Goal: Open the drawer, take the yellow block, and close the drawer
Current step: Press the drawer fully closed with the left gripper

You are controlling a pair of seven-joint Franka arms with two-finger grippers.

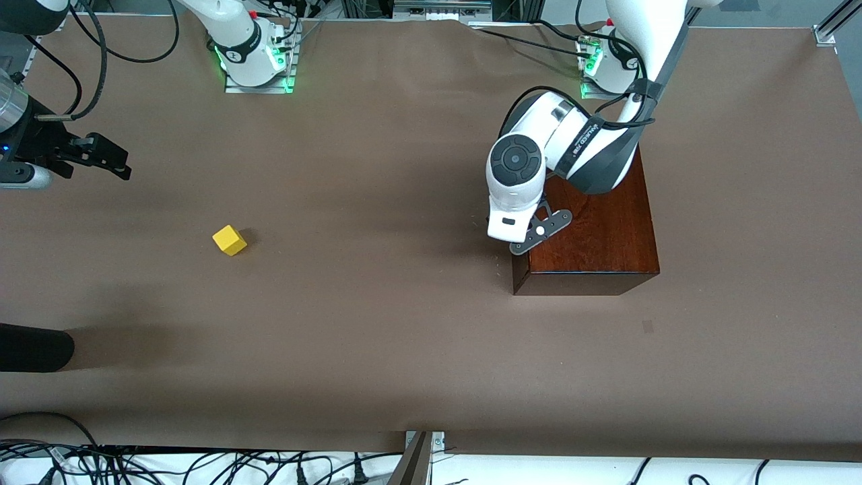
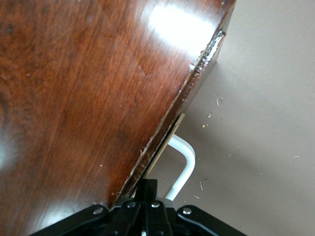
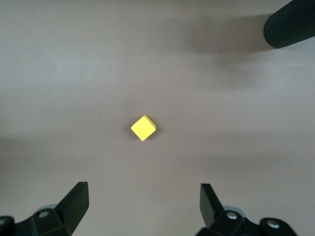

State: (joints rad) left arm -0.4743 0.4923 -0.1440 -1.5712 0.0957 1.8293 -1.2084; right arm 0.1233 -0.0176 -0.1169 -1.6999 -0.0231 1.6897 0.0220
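One yellow block (image 1: 229, 240) lies alone on the brown table (image 1: 377, 350), toward the right arm's end. Farther from the camera, the left gripper (image 2: 146, 194) sits pinched shut beside the nearly closed drawer's (image 2: 167, 137) white handle (image 2: 182, 167), holding nothing I can make out; the right gripper (image 3: 142, 201) hangs wide open and empty above the block.

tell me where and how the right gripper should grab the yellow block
Grip the yellow block across two opposite flat side faces, coming straight down from above. It sits alone on the table with its corners turned toward the open right gripper, so the wrist likely needs to rotate to square the fingers to the faces.
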